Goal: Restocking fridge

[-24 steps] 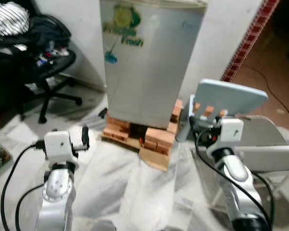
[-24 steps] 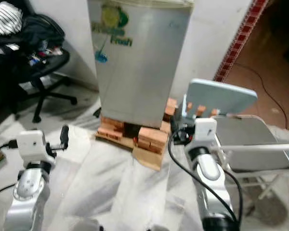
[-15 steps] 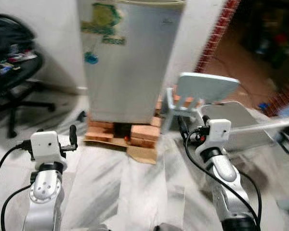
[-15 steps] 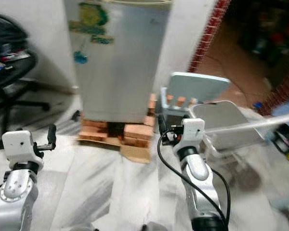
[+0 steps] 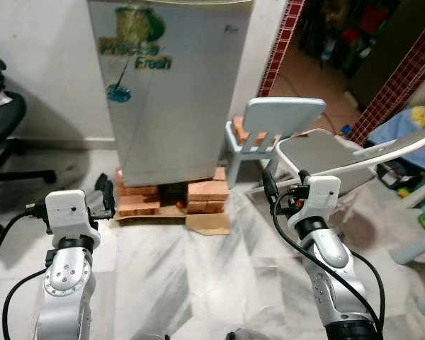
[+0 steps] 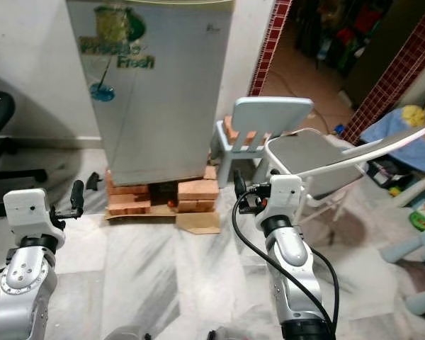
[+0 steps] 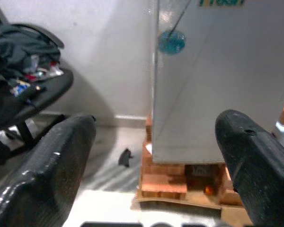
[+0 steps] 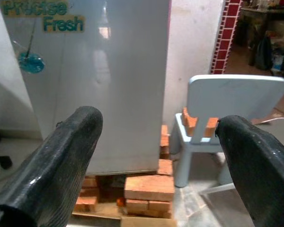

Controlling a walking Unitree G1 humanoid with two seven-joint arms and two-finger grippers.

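While its door is shut, the fridge (image 5: 173, 92) stands tall in the upper centre of the frame, propped on bricks (image 5: 198, 197) over cardboard (image 5: 207, 224). It lies straight ahead of both grippers, well apart from them. The left gripper (image 7: 151, 156) and right gripper (image 8: 156, 156) each hold their fingers wide with nothing between. Neither arm looks clearly nearer; which door edge opens I cannot tell. Just right of the fridge a small blue chair (image 5: 276, 127) and a grey folding chair (image 5: 326, 152) crowd the right arm's side, so free floor (image 5: 198, 276) lies mainly centre and left. An office chair (image 5: 0, 142) sits at the far left.
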